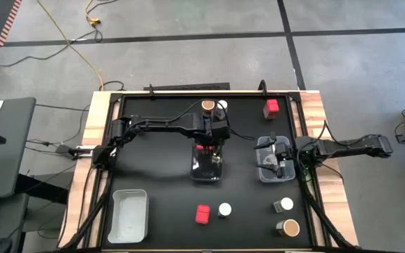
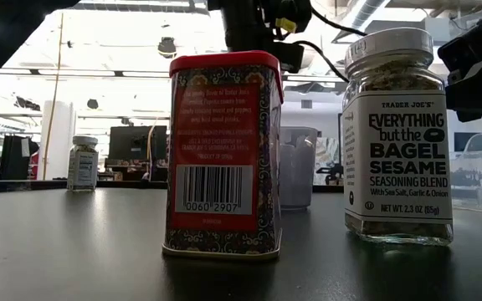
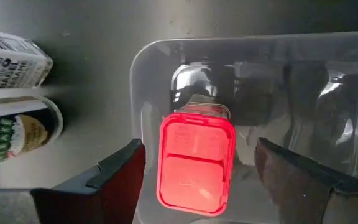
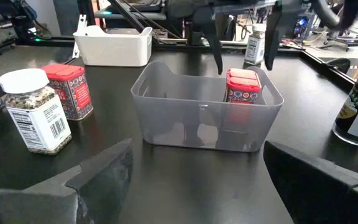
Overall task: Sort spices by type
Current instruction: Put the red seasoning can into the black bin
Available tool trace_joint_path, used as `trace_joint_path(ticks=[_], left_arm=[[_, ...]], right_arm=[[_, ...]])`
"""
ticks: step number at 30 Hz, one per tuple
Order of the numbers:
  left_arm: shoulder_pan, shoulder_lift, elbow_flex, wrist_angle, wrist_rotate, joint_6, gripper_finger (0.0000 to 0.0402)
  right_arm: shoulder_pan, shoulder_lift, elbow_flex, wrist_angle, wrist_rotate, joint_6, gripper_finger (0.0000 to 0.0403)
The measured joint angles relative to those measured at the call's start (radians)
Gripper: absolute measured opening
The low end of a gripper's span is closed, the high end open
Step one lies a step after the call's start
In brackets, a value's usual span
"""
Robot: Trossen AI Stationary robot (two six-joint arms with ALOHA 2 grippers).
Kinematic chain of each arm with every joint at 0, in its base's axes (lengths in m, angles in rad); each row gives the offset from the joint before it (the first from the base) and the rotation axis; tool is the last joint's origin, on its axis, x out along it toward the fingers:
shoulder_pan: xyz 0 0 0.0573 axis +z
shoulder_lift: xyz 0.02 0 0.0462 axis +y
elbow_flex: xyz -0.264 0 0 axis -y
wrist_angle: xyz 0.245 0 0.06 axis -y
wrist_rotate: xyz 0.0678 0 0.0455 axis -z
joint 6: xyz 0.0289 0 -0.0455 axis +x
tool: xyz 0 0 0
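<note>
About to grasp: fingers spread wide, left gripper (image 3: 194, 171) hangs straight above red tin (image 3: 196, 160), which stands upright inside middle clear bin (image 3: 353, 112), directly beneath and between the fingers, apparently untouched. Best done by lowering straight down, keeping both fingers clear of tin's lid and bin's near wall so nothing tips or drags. Left arm reaches out across the table, wrist turned down over the bin. Right gripper (image 4: 197, 171), also spread wide, waits low over the neighbouring bin (image 1: 264, 173), facing the middle one.
</note>
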State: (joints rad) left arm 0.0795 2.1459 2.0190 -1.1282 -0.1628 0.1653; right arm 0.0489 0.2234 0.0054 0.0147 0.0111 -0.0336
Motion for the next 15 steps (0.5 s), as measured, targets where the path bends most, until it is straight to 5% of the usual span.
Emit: trace_joint_path(ticks=[15], left_arm=[[-0.006, -0.001, -0.013, 0.04, -0.018, 0.006, 0.0289]], right_arm=[[0.0, 0.0, 0.0, 0.0, 0.0, 0.0, 0.0384]])
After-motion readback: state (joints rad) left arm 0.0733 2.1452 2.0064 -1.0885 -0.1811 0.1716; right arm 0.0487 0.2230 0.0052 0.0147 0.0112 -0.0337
